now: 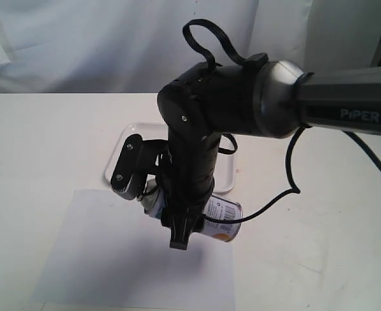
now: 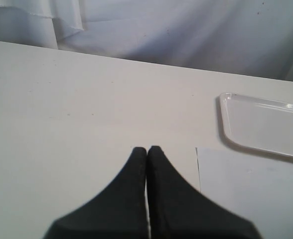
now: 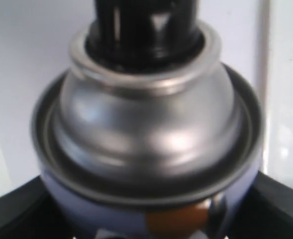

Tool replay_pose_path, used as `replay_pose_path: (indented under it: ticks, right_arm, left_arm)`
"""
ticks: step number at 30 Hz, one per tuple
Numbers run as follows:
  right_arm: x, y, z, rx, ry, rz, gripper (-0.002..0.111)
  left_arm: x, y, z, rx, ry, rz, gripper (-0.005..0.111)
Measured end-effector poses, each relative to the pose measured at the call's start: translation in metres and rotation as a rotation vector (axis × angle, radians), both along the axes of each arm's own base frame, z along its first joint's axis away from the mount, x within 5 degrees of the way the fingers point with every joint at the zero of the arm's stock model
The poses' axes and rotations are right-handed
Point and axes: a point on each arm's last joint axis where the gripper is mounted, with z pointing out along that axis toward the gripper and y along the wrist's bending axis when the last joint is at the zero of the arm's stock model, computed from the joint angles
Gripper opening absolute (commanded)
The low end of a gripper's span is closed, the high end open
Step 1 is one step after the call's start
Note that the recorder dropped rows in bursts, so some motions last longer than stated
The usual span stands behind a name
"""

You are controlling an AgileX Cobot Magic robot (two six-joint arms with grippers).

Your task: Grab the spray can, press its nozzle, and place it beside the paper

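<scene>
In the exterior view the spray can (image 1: 220, 218) lies on its side in the air just above the far right part of the paper (image 1: 113, 262). My right gripper (image 1: 179, 228) is shut around its body, and its barcode and an orange dot show to the right of the fingers. From the right wrist, the spray can (image 3: 146, 129) fills the picture: silver dome, the black nozzle (image 3: 144, 25) beyond it, and a black finger on each side of the right gripper (image 3: 146, 219). My left gripper (image 2: 147, 150) is shut on nothing over bare table, beside a corner of the paper (image 2: 251, 191).
A white rimmed tray (image 1: 122, 146) sits behind the paper, mostly hidden by the right arm; the tray (image 2: 226, 119) also shows in the left wrist view. A black cable (image 1: 278, 194) loops down from the right arm. White cloth hangs behind the table.
</scene>
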Motion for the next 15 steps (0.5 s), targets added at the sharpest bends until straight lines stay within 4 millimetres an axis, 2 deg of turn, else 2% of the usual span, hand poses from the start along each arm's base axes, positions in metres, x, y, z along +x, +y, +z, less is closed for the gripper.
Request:
replay_pose_path:
  ticks: [15]
  right_arm:
    - [-0.011,0.003,-0.006,-0.018,0.129,-0.013,0.0]
  left_arm:
    - [0.0,0.0,0.0,0.0,0.0,0.0,0.0]
